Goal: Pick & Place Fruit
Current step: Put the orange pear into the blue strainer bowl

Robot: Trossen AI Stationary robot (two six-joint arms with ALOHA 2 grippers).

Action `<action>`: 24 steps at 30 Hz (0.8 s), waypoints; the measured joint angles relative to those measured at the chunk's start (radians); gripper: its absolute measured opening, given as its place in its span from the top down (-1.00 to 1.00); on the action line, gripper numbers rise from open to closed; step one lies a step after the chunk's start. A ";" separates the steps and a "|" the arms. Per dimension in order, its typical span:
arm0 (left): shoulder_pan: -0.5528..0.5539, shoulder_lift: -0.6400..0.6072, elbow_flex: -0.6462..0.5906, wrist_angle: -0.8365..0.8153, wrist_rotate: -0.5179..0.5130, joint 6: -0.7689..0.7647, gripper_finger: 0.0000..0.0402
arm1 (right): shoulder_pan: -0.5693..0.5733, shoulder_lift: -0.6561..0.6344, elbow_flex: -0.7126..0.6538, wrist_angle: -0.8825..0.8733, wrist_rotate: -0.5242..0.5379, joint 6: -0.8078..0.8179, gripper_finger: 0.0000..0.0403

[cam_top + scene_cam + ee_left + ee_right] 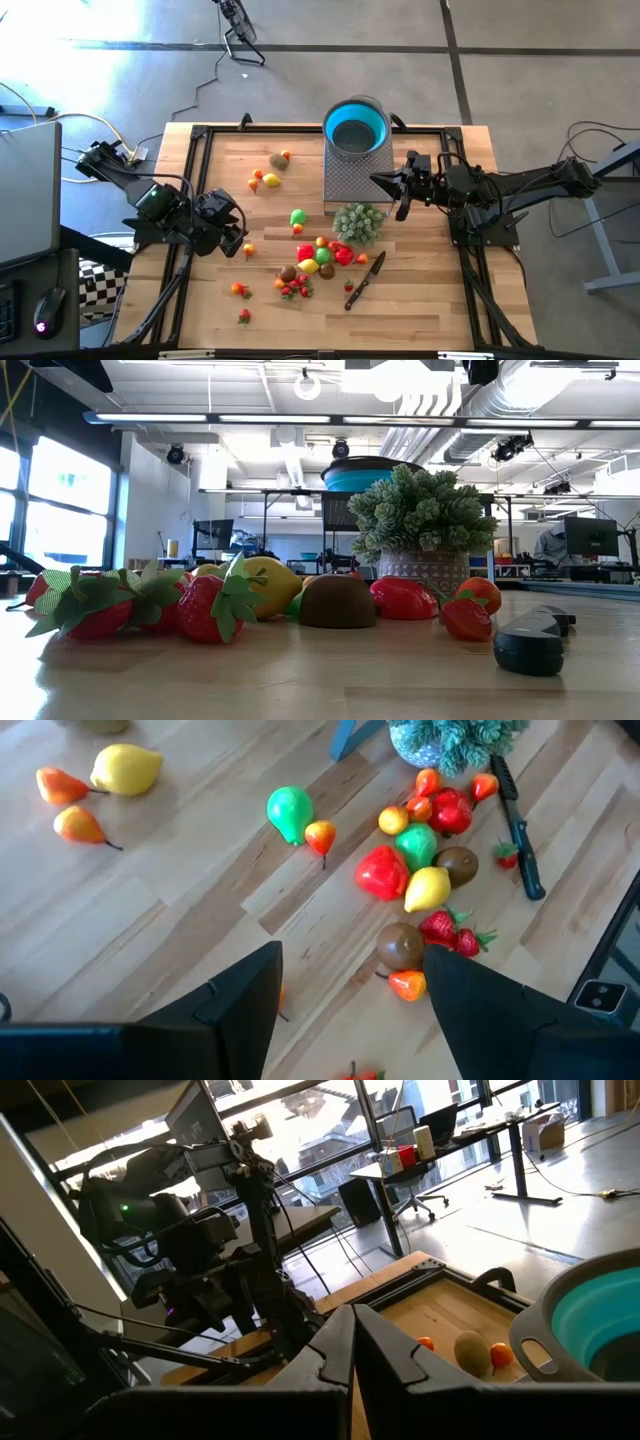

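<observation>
We are looking down on a pale wooden table [420, 300] standing on a grey concrete floor [120, 60]. At its left, the left claw [243, 237] is hanging with fingers apart, holding nothing. The fruit [318, 258] is lying scattered just right of it, mid-table. Farther right, the right claw [378, 181] is waiting pressed together beside the blue bowl [356, 126].

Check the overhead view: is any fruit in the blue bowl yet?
No, the blue bowl shows only its bare blue inside, and the fruit lies scattered on the wooden table.
</observation>
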 joint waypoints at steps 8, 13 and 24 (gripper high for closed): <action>0.000 0.028 0.000 -0.082 0.011 -0.164 -0.19 | 0.000 0.000 0.000 0.000 0.000 -0.021 0.99; 0.000 0.080 0.000 -0.139 0.090 -0.233 -0.19 | 0.000 0.000 0.000 0.000 0.000 -0.022 0.99; 0.000 0.151 -0.058 -0.068 0.201 -0.257 -0.19 | 0.000 0.000 0.000 0.000 0.000 -0.022 0.99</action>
